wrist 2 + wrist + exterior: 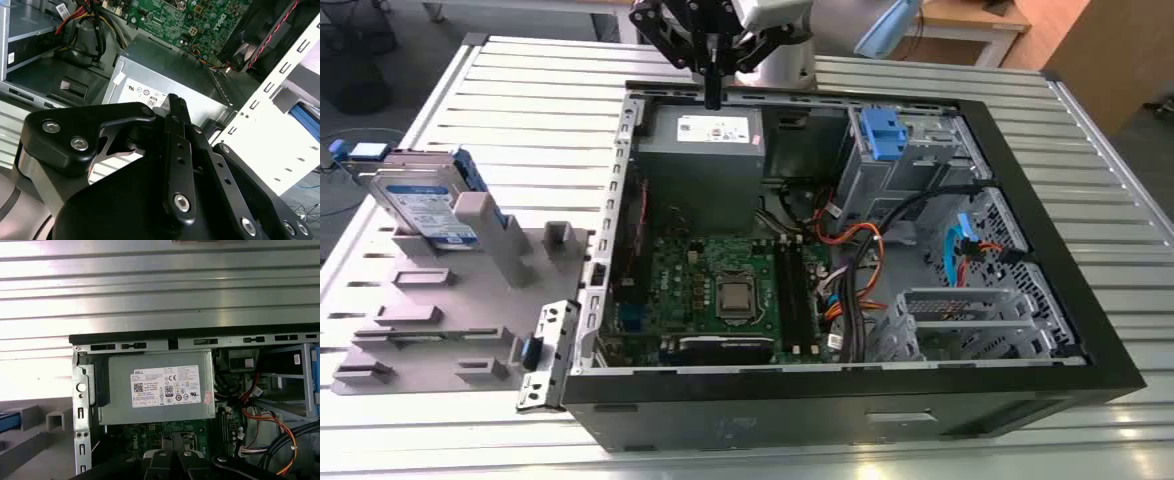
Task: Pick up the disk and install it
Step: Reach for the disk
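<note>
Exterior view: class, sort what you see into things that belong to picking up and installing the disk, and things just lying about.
Belongs to the job:
disk, standing in the grey fixture on the exterior view's left; gripper, shut and empty, above the power supply; open computer case.

Just there:
power supply; motherboard; cable bundle; slatted table.

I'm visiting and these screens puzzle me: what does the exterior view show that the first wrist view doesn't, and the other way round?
The exterior view gives the wide picture: the disk standing on edge in a grey holder at that view's left, outside the open computer case, and the gripper, shut and empty, over the case's far end. The first wrist view adds a close look at slots along the case's rim. Both share the power supply with its white label, the green motherboard and orange cables.
</note>
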`<action>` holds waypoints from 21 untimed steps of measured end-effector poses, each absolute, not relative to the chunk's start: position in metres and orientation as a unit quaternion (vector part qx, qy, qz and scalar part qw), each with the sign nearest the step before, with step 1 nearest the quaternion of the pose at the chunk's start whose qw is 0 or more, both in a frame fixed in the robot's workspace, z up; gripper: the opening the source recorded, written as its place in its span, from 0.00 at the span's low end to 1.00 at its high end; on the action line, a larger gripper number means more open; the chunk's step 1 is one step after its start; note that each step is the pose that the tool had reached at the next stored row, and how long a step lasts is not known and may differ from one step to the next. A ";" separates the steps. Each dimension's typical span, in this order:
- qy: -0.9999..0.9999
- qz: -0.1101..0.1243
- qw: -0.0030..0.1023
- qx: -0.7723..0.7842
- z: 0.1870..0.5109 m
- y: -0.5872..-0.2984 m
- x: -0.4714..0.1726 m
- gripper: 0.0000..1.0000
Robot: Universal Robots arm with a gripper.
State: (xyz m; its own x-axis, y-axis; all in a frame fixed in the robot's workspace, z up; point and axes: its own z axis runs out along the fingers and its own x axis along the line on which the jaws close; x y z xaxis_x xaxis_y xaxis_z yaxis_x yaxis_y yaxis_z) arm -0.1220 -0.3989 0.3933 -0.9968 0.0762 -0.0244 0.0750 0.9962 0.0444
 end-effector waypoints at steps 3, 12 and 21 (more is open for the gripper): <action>0.999 0.022 0.013 0.038 0.393 -0.399 -0.122 0.11; 0.999 0.022 0.013 0.038 0.393 -0.399 -0.123 0.11; 0.999 0.022 0.013 0.038 0.393 -0.399 -0.133 0.11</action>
